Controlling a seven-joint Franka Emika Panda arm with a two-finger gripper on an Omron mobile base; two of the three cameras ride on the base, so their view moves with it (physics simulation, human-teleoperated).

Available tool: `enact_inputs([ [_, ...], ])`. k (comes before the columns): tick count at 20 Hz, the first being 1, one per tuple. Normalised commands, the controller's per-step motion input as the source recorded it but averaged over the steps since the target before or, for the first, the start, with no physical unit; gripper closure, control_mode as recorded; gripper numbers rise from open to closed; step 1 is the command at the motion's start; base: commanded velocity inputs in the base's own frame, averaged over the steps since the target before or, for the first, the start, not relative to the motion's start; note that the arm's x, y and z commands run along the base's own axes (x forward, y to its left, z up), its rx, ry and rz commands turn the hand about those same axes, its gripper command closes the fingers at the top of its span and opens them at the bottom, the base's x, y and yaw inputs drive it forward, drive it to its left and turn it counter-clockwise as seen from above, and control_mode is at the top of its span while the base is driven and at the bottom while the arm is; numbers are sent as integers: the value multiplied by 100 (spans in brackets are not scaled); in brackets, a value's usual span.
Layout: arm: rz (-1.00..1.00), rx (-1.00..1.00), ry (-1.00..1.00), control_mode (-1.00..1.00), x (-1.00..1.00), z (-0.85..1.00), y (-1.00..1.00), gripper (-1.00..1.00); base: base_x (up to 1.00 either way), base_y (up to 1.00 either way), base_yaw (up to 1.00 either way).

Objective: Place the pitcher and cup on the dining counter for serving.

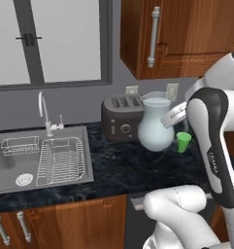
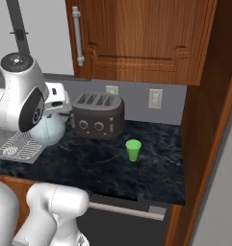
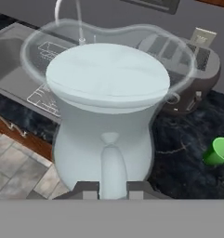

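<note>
I have the claw (image 3: 112, 186) clenched on the pitcher (image 1: 155, 125) handle beside the toaster (image 1: 122, 116), lifted just above the table (image 1: 138, 168), and swinging carelessly could clip the nearby cup (image 1: 183, 141) or slosh it.

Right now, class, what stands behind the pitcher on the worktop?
Behind the pitcher stands a dark toaster, against the grey wall with its outlets. The pitcher covers the toaster's right end in the left base view, so that part is hidden there.
</note>
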Motion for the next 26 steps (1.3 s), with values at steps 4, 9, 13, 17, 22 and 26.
enact_inputs([
  [4,0,0,0,100,0,0,0,100,-85,0,35],
  [9,0,0,0,100,0,0,0,100,-95,0,64],
  [13,0,0,0,100,0,0,0,100,-69,0,77],
  [17,0,0,0,100,0,0,0,100,-33,1,82],
  [22,0,0,0,100,0,0,0,100,-3,10,80],
  [26,0,0,0,100,0,0,0,100,0,16,78],
])
